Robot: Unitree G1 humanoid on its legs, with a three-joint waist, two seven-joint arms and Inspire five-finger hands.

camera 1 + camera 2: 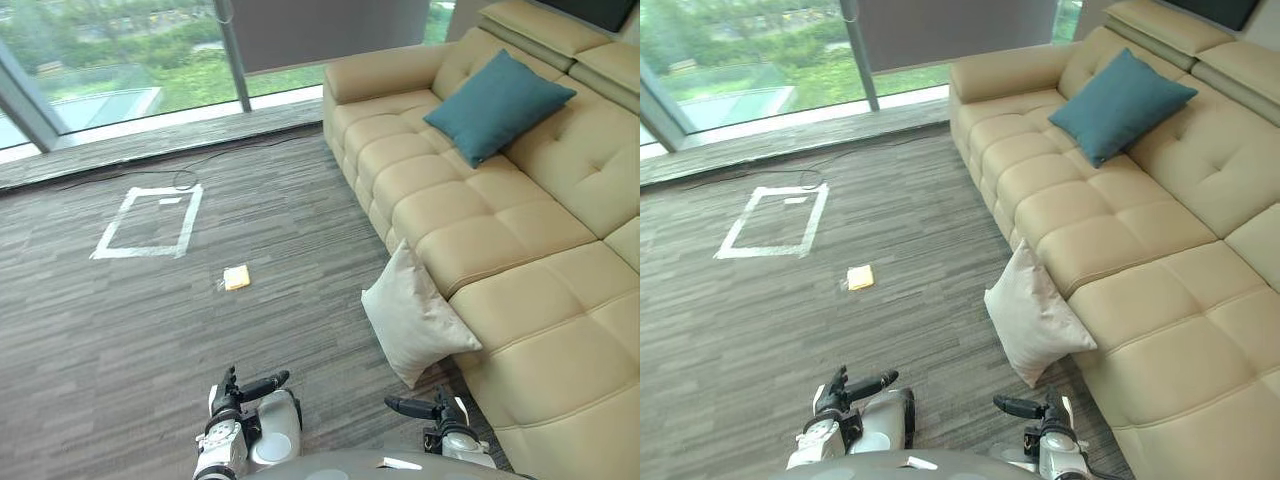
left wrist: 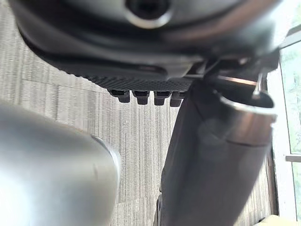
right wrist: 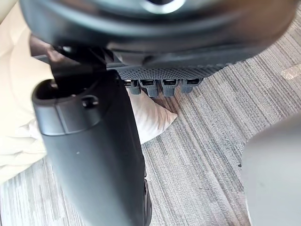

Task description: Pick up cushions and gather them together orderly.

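Note:
A pale cream cushion (image 1: 415, 315) stands on the carpet, leaning against the front of the beige sofa (image 1: 520, 300). Its corner (image 3: 153, 117) shows past my right hand's fingers (image 3: 162, 86). A teal cushion (image 1: 497, 103) rests against the sofa's backrest further along. My right hand (image 1: 428, 408) hovers low, a short way in front of the cream cushion, open and holding nothing. My left hand (image 1: 232, 398) hangs over bare carpet to the cushion's left, also open and holding nothing, its thumb (image 2: 211, 155) standing out.
A small yellow object (image 1: 236, 277) lies on the grey carpet ahead of my left hand. Beyond it is a square of white tape (image 1: 150, 222). A glass wall (image 1: 120, 60) with a raised sill runs along the far side.

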